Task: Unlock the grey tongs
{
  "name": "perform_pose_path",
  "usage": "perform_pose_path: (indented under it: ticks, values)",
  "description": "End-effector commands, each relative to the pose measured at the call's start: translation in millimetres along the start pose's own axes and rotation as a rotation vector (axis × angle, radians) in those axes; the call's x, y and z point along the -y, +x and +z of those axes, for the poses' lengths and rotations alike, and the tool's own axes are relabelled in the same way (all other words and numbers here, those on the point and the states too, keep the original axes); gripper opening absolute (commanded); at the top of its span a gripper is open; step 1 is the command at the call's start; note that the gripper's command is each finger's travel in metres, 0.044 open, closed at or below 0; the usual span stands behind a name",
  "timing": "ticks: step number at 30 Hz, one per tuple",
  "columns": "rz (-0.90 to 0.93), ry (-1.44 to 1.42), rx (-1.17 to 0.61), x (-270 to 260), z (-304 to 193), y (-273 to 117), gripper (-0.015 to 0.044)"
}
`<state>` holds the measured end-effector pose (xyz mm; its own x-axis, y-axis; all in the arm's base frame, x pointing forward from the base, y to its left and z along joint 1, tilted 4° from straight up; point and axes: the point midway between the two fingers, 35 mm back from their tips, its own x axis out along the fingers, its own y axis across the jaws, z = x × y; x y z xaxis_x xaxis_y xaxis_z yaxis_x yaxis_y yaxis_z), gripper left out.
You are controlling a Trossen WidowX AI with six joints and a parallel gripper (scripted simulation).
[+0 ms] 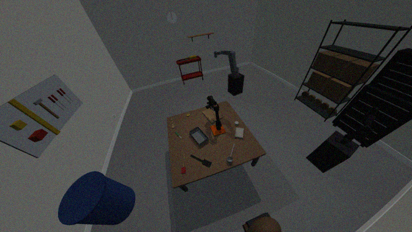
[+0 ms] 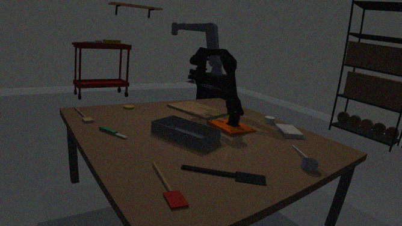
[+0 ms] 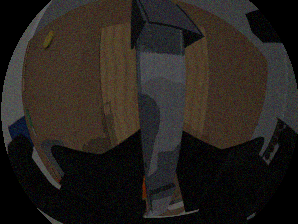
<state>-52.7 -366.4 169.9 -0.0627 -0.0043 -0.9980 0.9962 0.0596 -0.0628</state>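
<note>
Lighting is dim and grainy in all views. In the exterior view the gripper (image 2: pixel 195 79) is a dark mass raised above the far part of the table (image 2: pixel 126 162), and its fingers cannot be made out against the grey robot behind it. The tongs (image 3: pixel 158 129) are clear only in the wrist view: a long grey strip running down the frame from the gripper body at the top, arms lying together, lower end lost in shadow. In the top view they are too small to find.

The gripper is pinched on the tongs and holds them in the air. Under them the wrist view shows the wooden board (image 3: pixel 116 90) on the table top. In the exterior view the board (image 2: pixel 198 109) lies just beyond the orange base plate (image 2: pixel 231 127), partly hidden by the arm.

The arm (image 2: pixel 230 87) rises from the base plate, folds over at the top and reaches left, with the gripper hanging above the board's far side. The roasting tin (image 2: pixel 186 133) sits near and left of the base, with nothing across it.
</note>
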Motion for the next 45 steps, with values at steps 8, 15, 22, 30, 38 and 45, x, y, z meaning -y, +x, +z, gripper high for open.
perform_pose_path:
  ticks: [8, 15, 22, 30, 38, 45]
  values:
    - [-0.004, 0.004, 0.001, 1.1, 2.6, 17.1, -0.015]
    - [-0.004, 0.004, 0.001, 1.4, 3.7, 28.5, -0.015]
    - [-0.004, 0.004, 0.001, 1.5, 4.2, 40.0, -0.015]
    - [-0.004, 0.004, 0.001, 1.6, 4.2, 53.2, -0.015]
    - [-0.004, 0.004, 0.001, 1.5, 3.5, 66.3, -0.015]
    - [-0.004, 0.004, 0.001, 1.4, 2.4, 77.7, -0.015]
